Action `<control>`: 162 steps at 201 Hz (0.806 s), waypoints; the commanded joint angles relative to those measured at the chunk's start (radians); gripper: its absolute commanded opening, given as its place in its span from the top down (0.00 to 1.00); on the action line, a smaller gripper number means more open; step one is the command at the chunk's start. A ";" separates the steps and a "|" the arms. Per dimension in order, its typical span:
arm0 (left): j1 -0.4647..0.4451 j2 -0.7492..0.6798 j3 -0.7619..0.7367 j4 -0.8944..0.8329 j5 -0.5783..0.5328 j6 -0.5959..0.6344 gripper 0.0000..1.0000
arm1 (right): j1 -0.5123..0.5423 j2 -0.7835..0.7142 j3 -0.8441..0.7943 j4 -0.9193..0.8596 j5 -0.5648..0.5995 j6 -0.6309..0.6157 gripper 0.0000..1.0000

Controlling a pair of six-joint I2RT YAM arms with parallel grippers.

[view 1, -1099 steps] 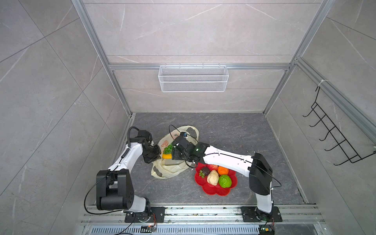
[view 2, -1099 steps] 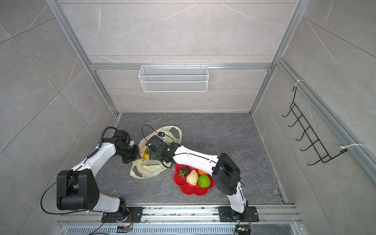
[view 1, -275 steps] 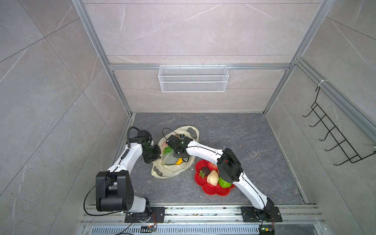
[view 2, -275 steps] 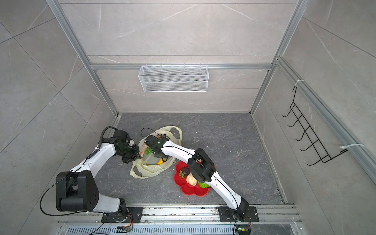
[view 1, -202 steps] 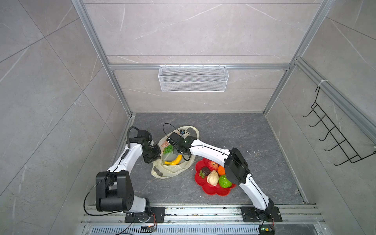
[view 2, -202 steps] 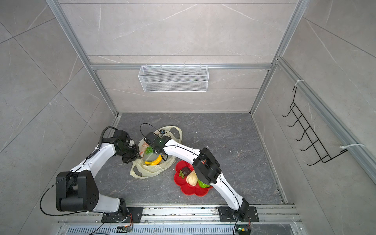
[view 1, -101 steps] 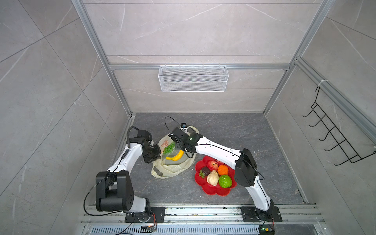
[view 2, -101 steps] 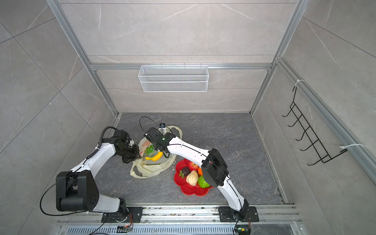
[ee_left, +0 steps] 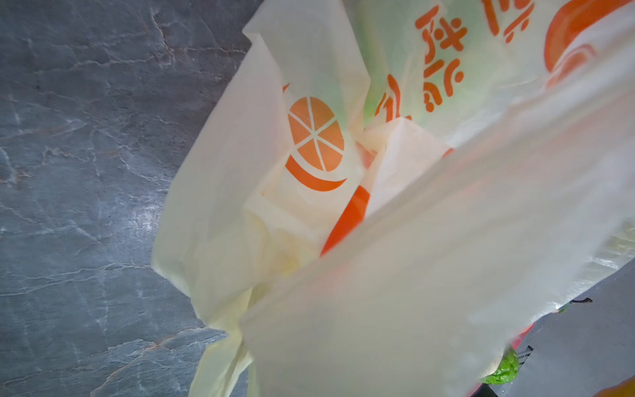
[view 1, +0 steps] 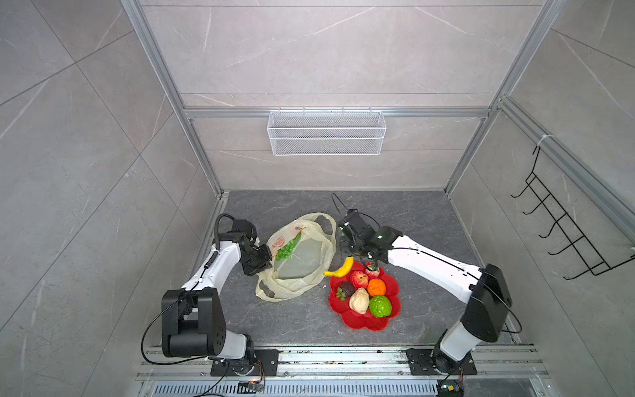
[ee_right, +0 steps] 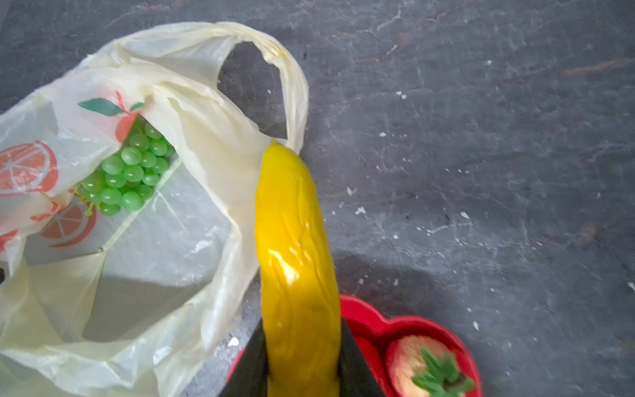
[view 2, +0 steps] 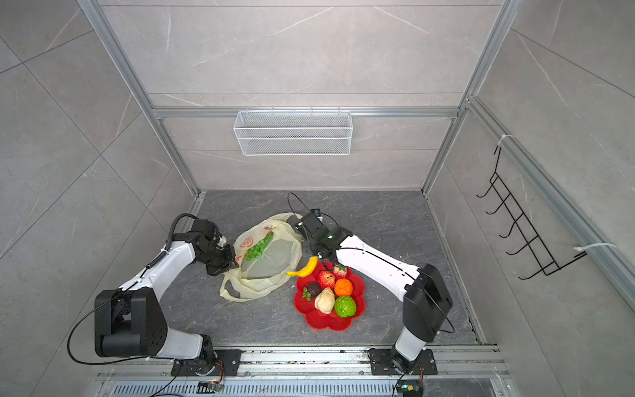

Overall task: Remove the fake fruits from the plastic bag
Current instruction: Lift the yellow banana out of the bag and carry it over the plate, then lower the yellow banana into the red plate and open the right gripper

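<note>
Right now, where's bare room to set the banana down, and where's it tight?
Red plate: only its near lobes are bare, in front of the cream fruit and green bumpy fruit; farther back is packed. Table: open between plastic bag, plate and front rail, also far right corner. Tight: the bag-plate gap under the banana.
</note>
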 commanded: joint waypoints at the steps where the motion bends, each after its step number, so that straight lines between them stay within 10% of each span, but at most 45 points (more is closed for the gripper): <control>1: -0.003 -0.004 0.028 -0.019 0.007 0.026 1.00 | -0.026 -0.081 -0.095 -0.044 -0.068 -0.066 0.73; 162: -0.002 0.006 0.028 -0.022 0.001 0.028 1.00 | -0.028 -0.277 -0.331 -0.266 -0.035 0.056 0.72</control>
